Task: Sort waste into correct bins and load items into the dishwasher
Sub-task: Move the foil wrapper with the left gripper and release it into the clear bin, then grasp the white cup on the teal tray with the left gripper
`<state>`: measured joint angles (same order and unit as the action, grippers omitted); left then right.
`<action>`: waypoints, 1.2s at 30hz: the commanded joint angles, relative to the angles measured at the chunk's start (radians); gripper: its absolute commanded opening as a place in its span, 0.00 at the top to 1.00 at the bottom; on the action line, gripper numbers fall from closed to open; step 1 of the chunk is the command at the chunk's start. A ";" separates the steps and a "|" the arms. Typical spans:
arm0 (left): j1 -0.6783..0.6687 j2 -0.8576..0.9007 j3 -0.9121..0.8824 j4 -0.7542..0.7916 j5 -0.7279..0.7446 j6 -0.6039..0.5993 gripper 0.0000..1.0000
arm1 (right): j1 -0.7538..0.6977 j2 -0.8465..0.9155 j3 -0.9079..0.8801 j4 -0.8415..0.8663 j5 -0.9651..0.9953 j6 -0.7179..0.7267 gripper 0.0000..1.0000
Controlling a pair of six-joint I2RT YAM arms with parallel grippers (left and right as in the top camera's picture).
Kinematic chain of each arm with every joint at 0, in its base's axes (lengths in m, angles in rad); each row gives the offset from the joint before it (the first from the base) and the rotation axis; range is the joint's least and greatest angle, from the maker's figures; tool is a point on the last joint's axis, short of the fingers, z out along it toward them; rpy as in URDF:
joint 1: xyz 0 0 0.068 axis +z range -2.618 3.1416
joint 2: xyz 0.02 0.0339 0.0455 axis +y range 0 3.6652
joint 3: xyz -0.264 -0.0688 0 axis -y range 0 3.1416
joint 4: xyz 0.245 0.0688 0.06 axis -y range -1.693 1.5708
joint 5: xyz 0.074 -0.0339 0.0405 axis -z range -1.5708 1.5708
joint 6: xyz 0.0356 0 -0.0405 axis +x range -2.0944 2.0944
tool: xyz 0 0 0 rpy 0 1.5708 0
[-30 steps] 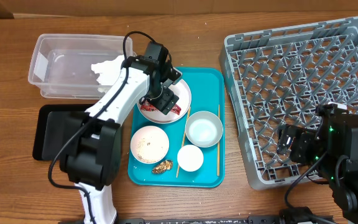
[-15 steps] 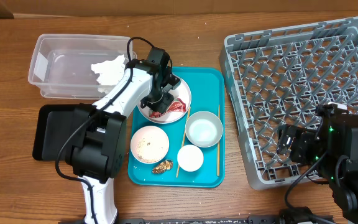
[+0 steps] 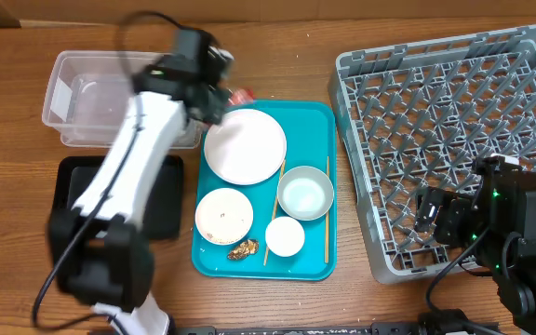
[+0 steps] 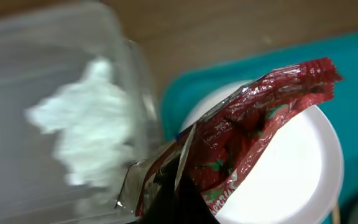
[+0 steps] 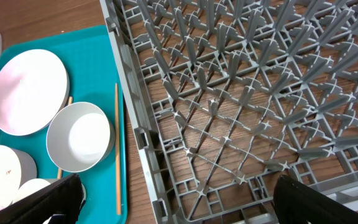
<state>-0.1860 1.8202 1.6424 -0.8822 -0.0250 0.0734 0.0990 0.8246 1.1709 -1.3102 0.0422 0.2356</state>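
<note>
left gripper (image 3: 221,91), clamped on wrapper (image 4: 247,130), has lifted it off plate (image 3: 245,146) below; clear tub (image 3: 82,102) just beside; release pending.

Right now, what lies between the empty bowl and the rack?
One chopstick on the teal tray, beside the bowl, then a strip of table before the rack. The overhead view shows it.

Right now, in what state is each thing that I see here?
Left hand, shut on wrapper.
Right hand, open, above rack.
Wrapper, held in the air.
Rack, empty.
Plate, bare, on teal tray.
Tub, holds napkin.
Left bowl, rice specks inside.
Right bowl, empty.
Cup, upright, empty.
Scrap, lying on teal tray.
</note>
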 commanded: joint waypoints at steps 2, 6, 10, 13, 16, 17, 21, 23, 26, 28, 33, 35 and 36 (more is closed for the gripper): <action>0.100 -0.030 0.012 0.016 -0.120 -0.061 0.94 | -0.003 -0.008 0.024 0.002 0.009 0.001 0.00; 0.204 -0.008 0.012 0.028 -0.116 -0.118 0.89 | -0.003 -0.008 0.024 0.002 0.009 0.001 0.00; 0.259 -0.005 0.012 0.023 -0.111 -0.198 0.60 | -0.003 -0.008 0.024 0.002 0.009 0.001 0.00; 0.266 -0.008 0.012 -0.009 -0.050 -0.209 0.55 | -0.003 -0.008 0.024 0.002 0.009 0.001 0.00; 0.249 -0.024 0.012 -0.087 0.071 -0.209 0.50 | -0.003 -0.008 0.024 0.002 0.010 0.000 0.00; 0.241 -0.030 0.012 -0.106 0.098 -0.209 0.49 | -0.003 -0.008 0.024 0.002 0.010 0.000 0.00; 0.183 -0.058 0.012 -0.198 0.153 -0.208 0.44 | -0.003 -0.008 0.024 0.003 0.009 0.001 0.00; 0.146 -0.066 0.012 -0.235 0.153 -0.208 0.42 | -0.003 -0.008 0.024 0.003 0.009 0.001 0.00; 0.089 -0.067 0.012 -0.292 0.153 -0.209 0.38 | -0.003 -0.008 0.024 0.003 0.009 0.000 0.00; 0.049 -0.066 0.012 -0.340 0.153 -0.209 0.37 | -0.003 -0.008 0.023 0.002 0.009 0.001 0.00; -0.018 -0.067 0.012 -0.480 0.153 -0.259 0.37 | -0.003 -0.008 0.024 -0.002 0.009 0.000 0.00; -0.031 -0.073 0.012 -0.564 0.153 -0.287 0.36 | -0.003 -0.008 0.024 -0.002 0.009 0.000 0.00; -0.036 -0.080 0.012 -0.609 0.154 -0.292 0.36 | -0.003 -0.008 0.023 -0.005 0.009 0.001 0.00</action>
<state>-0.2100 1.7878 1.6508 -1.4254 0.1196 -0.1654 0.0990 0.8246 1.1709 -1.3144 0.0418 0.2356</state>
